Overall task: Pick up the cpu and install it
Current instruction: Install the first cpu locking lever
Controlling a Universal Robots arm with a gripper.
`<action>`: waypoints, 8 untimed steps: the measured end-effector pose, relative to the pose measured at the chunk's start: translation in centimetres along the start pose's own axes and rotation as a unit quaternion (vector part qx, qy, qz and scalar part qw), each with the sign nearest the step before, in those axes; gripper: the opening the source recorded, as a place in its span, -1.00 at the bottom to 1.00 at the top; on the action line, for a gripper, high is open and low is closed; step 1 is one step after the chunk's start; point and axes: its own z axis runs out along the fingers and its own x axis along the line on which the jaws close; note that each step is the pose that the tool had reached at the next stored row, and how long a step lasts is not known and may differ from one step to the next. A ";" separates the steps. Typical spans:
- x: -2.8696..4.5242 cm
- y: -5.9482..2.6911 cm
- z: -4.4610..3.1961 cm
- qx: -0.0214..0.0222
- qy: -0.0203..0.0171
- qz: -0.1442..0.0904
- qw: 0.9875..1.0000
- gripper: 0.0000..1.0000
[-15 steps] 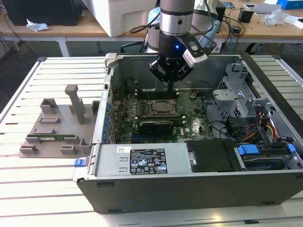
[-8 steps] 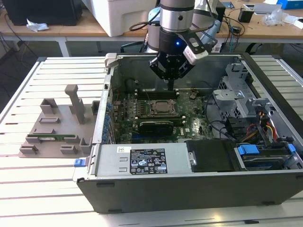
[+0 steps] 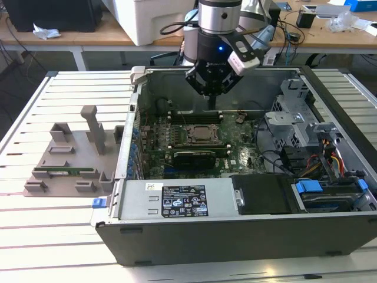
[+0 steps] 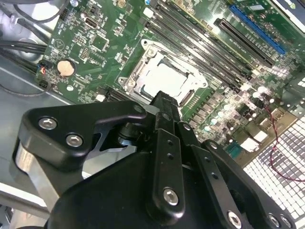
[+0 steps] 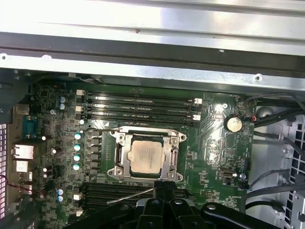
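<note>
I see the cpu point(image 5: 147, 157) lying flat in its socket point(image 5: 147, 155) on the green motherboard point(image 5: 209, 157), its pale metal top facing up and the silver socket frame around it; in the second wrist view the same chip point(image 4: 164, 81) sits squarely inside that frame point(image 4: 131, 78), so it looks seated in place and not in the claw. My gripper point(image 4: 164, 101) is above the board just beside the socket, its two black fingers pressed together into a narrow closed tip that holds nothing; in the first wrist view that tip point(image 5: 164, 187) sits at the edge of the socket frame, next to a thin metal lever point(image 5: 131, 196) that lies slanted across the dark memory slots point(image 5: 107, 193). A second bank of long memory slots point(image 5: 138, 107) runs along the far side of the socket, and a round coin battery point(image 5: 233, 124) sits on the board off to one side, near black cables point(image 5: 274, 117). In the exterior view the arm point(image 3: 219, 17) comes straight down from above into the open computer case point(image 3: 235, 230), wrist vertical, with the gripper point(image 3: 211, 97) pointing down over the socket point(image 3: 197, 134). The case lies on a slatted table point(image 3: 53, 236), and a grey plastic holder point(image 3: 73, 159) stands on the table to the exterior view's left of the case, well apart from the arm.
</note>
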 end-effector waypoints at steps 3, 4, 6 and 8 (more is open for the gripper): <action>1.02 0.06 0.00 0.000 0.000 0.000 1.000 -0.79; 1.72 0.10 0.00 0.000 0.000 0.000 1.000 -0.79; 2.75 0.16 -0.02 0.000 0.000 0.000 1.000 -0.79; 3.18 0.19 -0.02 0.000 0.000 0.000 1.000 -0.79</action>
